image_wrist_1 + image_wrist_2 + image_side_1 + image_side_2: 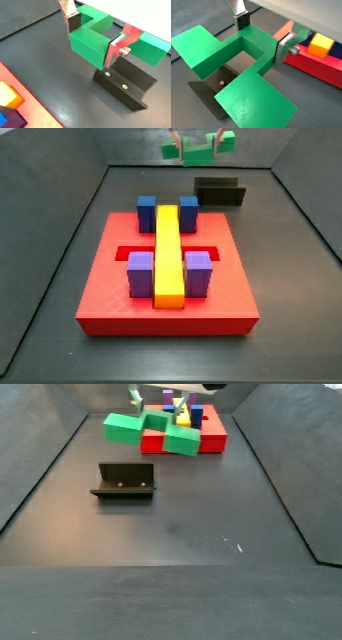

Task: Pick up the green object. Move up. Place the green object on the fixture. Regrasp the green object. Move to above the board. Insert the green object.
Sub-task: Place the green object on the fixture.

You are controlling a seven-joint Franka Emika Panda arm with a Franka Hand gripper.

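My gripper point(93, 35) is shut on the green object point(87, 47), a bright green stepped block, with a finger on each side of its middle bar point(262, 34). The block hangs in the air, apart from the floor, in both side views point(201, 146) point(154, 432). The black fixture point(127, 85) stands on the dark floor below and a little beside the block, empty point(208, 90) point(221, 193) point(124, 481). The red board point(107, 298) lies flat on the floor, bearing a long yellow bar point(168, 253) with blue blocks point(147, 213) and purple blocks point(142, 275) beside it.
Dark walls point(67, 238) enclose the floor on the sides and back. A corner of the board shows in both wrist views point(23, 97) point(314, 67), with a yellow piece point(320, 45) on it.
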